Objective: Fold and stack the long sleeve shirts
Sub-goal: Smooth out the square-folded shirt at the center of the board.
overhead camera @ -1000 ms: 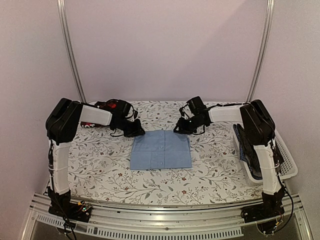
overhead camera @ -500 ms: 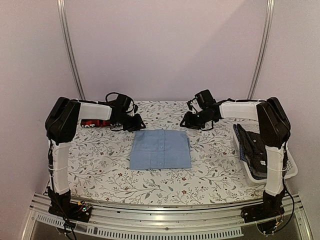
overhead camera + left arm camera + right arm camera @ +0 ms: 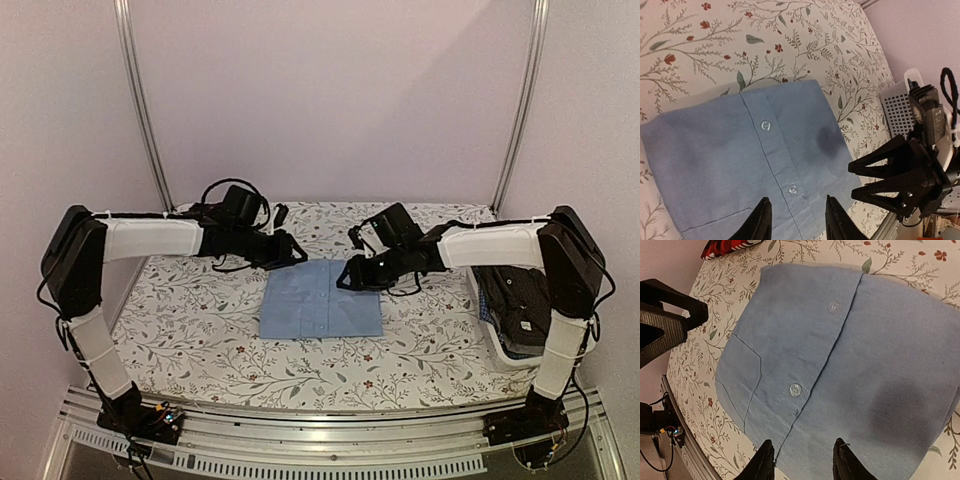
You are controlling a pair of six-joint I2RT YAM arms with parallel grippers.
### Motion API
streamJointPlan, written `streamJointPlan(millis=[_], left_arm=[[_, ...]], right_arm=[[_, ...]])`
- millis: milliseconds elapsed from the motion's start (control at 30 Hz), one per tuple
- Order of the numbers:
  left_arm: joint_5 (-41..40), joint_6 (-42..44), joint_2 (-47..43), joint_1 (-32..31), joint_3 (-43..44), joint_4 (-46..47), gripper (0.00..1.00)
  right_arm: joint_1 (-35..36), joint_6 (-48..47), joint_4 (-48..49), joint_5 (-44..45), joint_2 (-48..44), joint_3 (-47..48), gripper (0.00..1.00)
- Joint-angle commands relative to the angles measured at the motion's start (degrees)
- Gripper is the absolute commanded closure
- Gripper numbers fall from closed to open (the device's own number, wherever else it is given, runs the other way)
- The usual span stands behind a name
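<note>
Floral-patterned white table cloth [image 3: 200,340] covers the work surface, backed by a plain lilac wall [image 3: 330,100]. At its centre lies the folded light blue button-front cloth shirt [image 3: 322,300], flat and front side up.

Clearance: bare cloth surrounds the shirt on all four sides. Broad bands lie to its left and toward the near table edge. A narrower band lies to its right, ending at the white perforated plastic basket [image 3: 505,357].

Shirt condition: a near-rectangular packet with straight edges; its right edge shows stacked layers. The button placket runs through the middle with two pale buttons visible in the wrist views, and a chest pocket seam sits beside it.

Left gripper [image 3: 295,250] is at the shirt's far left corner. Right gripper [image 3: 345,278] is over its far edge, slightly right of centre. Each has its jaws partly apart with nothing between them. Neither is in contact with the fabric.

Dark checked shirts [image 3: 515,300] lie in the basket, right of the blue shirt. A red-and-black plaid shirt [image 3: 730,246] lies beyond its far left corner, not touching it.
</note>
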Motion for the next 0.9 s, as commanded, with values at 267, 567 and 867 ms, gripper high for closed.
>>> streamJointPlan(millis=[267, 567, 867], left_arm=[[2.60, -6.13, 4.94, -2.25, -14.08, 7.37, 0.64], [1.14, -4.84, 4.11, -1.61, -13.16, 3.74, 0.64], [-0.57, -1.69, -4.82, 2.14, -14.77, -3.03, 0.62]], right_arm=[[0.37, 5.41, 8.02, -2.46, -0.50, -12.39, 0.62], [0.31, 6.88, 8.58, -1.39, -2.04, -17.03, 0.62], [0.32, 5.68, 4.16, 1.58, -7.44, -16.17, 0.61]])
